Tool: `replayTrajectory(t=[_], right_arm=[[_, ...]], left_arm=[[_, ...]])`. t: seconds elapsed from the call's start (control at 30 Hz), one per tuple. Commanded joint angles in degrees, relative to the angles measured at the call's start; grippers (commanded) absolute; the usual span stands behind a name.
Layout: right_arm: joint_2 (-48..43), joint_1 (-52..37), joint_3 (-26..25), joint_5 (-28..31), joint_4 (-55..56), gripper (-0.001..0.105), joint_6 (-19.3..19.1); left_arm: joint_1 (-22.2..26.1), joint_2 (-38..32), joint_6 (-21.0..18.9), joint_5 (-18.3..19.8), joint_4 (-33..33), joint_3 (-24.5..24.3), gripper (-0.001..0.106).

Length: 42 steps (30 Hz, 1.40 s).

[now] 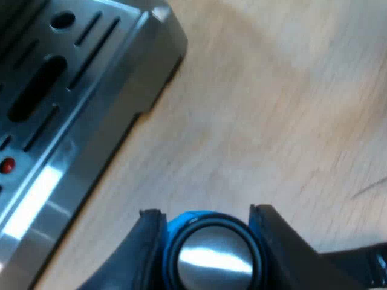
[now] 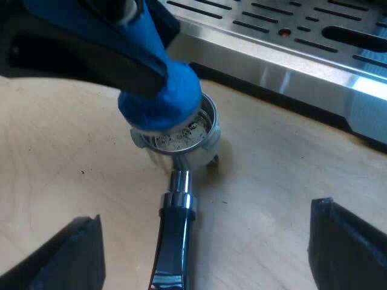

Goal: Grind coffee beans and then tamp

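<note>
Your left gripper [image 1: 208, 244] has its jaws pinching the blue tamper [image 1: 214, 257] by the sides of its body, the bright metal face turned down toward the wooden worktop [image 1: 272, 109]. From the right wrist, that tamper sits tilted at the rim of the metal holder [image 2: 181, 142], covering part of the basket; you cannot tell whether the face is touching the dark grounds [image 2: 184, 133] speckled inside. The holder lies loose on the worktop just beside the espresso machine [image 2: 290, 66], its handle [image 2: 174, 235] pointing toward your right gripper [image 2: 205, 235], whose jaws are spread wide on either side of it and hold nothing. Expect the tamper to be stiff and bottom-heavy, and probably smooth enough to twist in a side pinch if you press off-centre. The holder is rigid metal, likely heavy at the basket end, and nothing pins it, so a tilted push could slide or tip it. The handle is the sensible place to grip it for bracing.
</note>
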Motion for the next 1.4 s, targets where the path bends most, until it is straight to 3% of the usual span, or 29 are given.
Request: replayTrajectory(t=[0.03,0.37,0.73,0.87,1.4], right_arm=[[-0.07,-0.16,-0.22,0.49,-0.47,0.071,-0.63],[-0.07,-0.16,-0.22,0.49,-0.47,0.071,-0.63],[-0.07,-0.16,-0.22,0.49,-0.47,0.071,-0.63],[-0.07,-0.16,-0.22,0.49,-0.47,0.071,-0.63],[-0.07,-0.16,-0.22,0.49,-0.47,0.071,-0.63]], left_arm=[[-0.21,0.62,0.51,-0.89,-1.08,-0.56,0.007],[0.55,3.50,0.51,-3.10,-1.77,-0.56,0.007],[1.53,4.36,0.51,-2.08,-3.23,-0.56,0.007],[1.53,4.36,0.51,0.18,-3.23,-0.56,0.007],[1.53,4.36,0.51,-1.66,-3.23,1.53,0.007]])
